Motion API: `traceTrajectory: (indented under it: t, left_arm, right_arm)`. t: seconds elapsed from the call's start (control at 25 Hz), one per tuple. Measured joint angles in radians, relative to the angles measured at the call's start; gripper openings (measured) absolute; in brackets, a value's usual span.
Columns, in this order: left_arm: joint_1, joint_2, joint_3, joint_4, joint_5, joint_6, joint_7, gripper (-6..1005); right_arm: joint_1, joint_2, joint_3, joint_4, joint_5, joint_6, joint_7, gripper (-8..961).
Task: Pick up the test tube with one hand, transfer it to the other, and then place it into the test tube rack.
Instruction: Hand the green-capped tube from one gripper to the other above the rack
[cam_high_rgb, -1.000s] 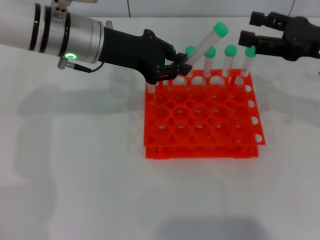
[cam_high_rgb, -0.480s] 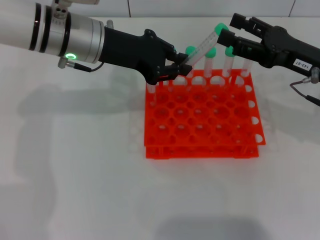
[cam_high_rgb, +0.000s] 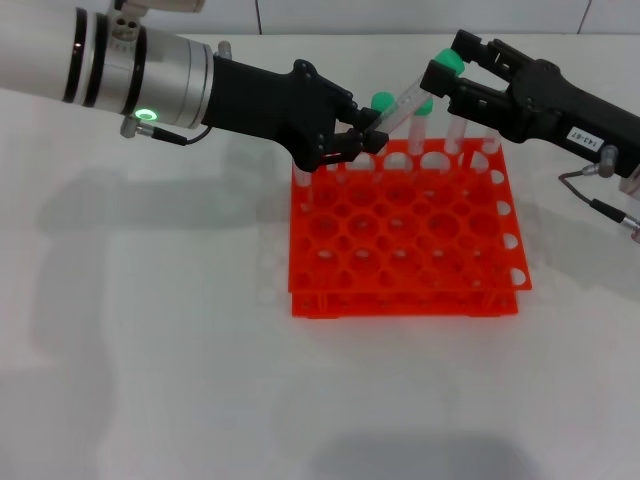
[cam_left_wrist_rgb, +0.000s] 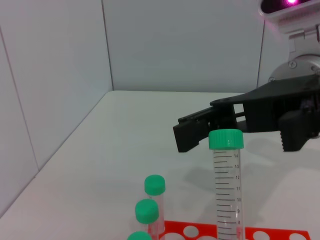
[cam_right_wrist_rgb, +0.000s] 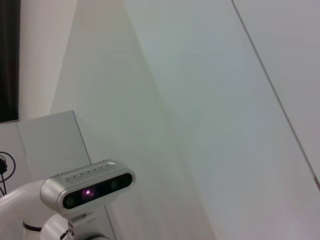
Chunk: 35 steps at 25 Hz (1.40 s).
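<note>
Right end effector (cam_high_rgb: 440, 78) has advanced from the far right edge to the tube's (cam_high_rgb: 408, 97) green cap (cam_high_rgb: 448, 62), open fingers now flanking it.

Table (cam_high_rgb: 150, 380): white, plain, matte; runs to a pale wall along its far edge.
Rack (cam_high_rgb: 405, 245): orange-red, two tiers, grid of round holes; stands flat on the table, toward the far edge and a little right of the middle.
Rack's load: green-capped tubes (cam_high_rgb: 461, 125) upright in the rack's far row, seen also in the left wrist view (cam_left_wrist_rgb: 155, 186).
Shadows: soft grey patches on the table left of the rack and along the near edge.
</note>
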Motion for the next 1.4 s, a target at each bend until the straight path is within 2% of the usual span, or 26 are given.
traceTrajectory:
  t: [0.68,0.96,1.2,1.4]
  left_arm:
    - [0.004,-0.010,-0.002,0.000,-0.001,-0.002,0.000,200]
    - [0.026,-0.024,-0.002,0.035,-0.002,-0.001,-0.002,200]
    - [0.028,-0.027,-0.002,0.038,-0.002,0.007,-0.005,201]
    - [0.030,-0.029,-0.001,0.038,-0.002,0.009,-0.005,201]
  right_arm:
    - [-0.001,0.000,0.010,0.044,0.002,-0.003,-0.040,869]
    - [-0.001,0.000,0.010,0.047,0.003,-0.003,-0.044,869]
    - [0.001,0.000,0.011,0.056,0.003,0.001,-0.044,870]
    - [0.003,0.000,0.008,0.058,0.012,0.001,-0.044,723]
